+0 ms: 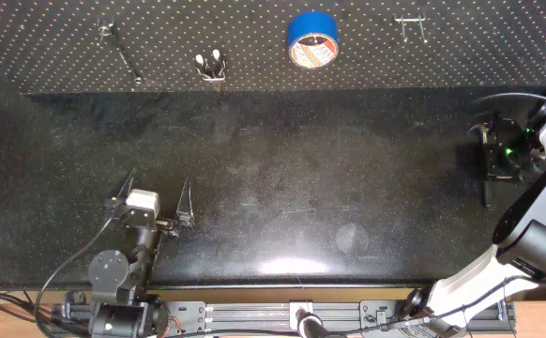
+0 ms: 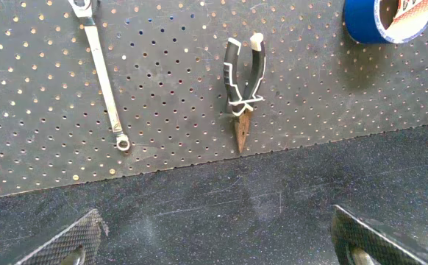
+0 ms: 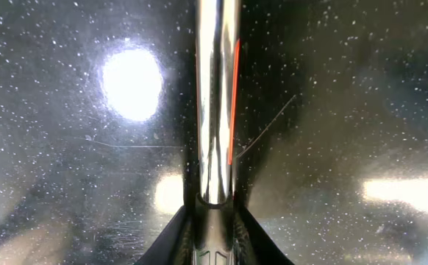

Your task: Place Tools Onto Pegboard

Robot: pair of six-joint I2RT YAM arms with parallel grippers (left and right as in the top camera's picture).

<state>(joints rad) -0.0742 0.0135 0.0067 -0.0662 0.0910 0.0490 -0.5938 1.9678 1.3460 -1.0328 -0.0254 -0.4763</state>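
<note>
While the right arm stood bent at the right end of the table (image 1: 301, 169), with its wrist turned downward, the right pincer (image 1: 498, 155) was held low over the dark surface and was pressed together on a shiny metal tool (image 3: 214, 110) marked with a red stripe. The shaft ran straight out from between the fingers, and whether it touched the table could not be told. The left arm was folded close to its base at the near left, and the left pincer (image 1: 159, 180) was spread wide, holding nothing and pointed toward the pegboard (image 1: 254, 28). On the pegboard were hung a wrench (image 2: 104, 73), pliers (image 2: 243, 81) and a blue tape roll (image 1: 312, 39), while a bare double hook (image 1: 411, 26) was set farther right, well apart from the held tool.
</note>
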